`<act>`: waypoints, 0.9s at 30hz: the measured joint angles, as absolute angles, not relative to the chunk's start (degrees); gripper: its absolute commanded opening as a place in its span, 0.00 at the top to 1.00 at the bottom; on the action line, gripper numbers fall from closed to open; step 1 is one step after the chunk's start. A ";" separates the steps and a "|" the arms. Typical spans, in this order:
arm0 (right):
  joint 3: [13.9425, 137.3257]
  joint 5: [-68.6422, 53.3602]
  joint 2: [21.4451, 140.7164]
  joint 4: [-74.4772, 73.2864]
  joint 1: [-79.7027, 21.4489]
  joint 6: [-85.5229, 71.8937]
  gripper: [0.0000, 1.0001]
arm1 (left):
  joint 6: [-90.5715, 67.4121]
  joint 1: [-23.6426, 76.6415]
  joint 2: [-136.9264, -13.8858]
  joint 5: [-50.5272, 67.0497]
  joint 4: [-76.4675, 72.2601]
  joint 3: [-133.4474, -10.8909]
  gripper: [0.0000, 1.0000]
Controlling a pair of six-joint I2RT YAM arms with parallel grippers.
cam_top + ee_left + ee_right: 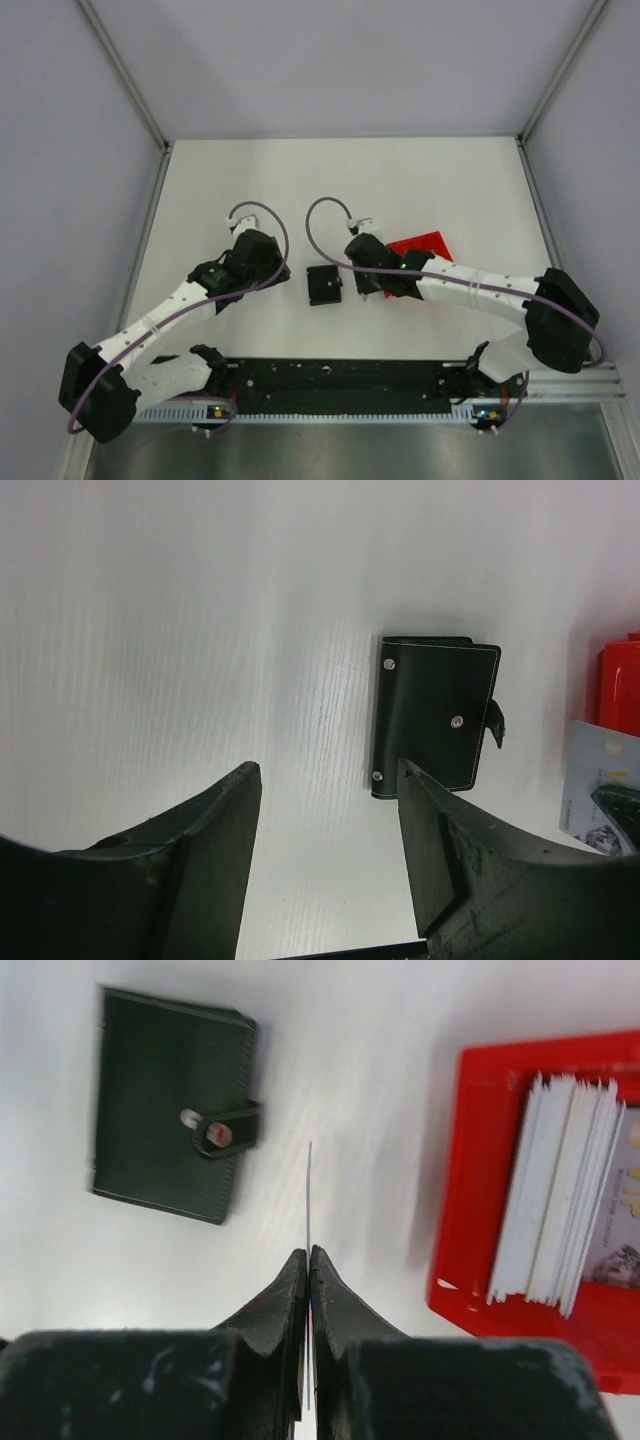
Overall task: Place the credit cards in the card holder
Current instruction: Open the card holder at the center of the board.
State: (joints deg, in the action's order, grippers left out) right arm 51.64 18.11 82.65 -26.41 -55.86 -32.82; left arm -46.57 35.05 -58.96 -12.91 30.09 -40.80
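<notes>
1. One card holder (324, 285) (black, folded shut, tab unsnapped) lies flat on the white surface (300, 180) between the two arms, with bare room on every side.
2. One red tray (480, 1160), to its right and apart, holds a stack of credit cards (560, 1200) on edge, too many to count.
3. Right gripper (308, 1260): fingers clamped on a single card (308, 1190), seen edge-on between holder and tray.
4. Left gripper (328, 770): fingers apart, holding nothing, near the holder.
5. Print on the card faces is too blurred to read.
</notes>
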 measured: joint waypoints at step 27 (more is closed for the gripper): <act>65.41 12.14 97.19 -20.99 -56.38 -37.10 1.00 | -44.62 35.05 -59.86 -9.89 29.34 -39.83 0.36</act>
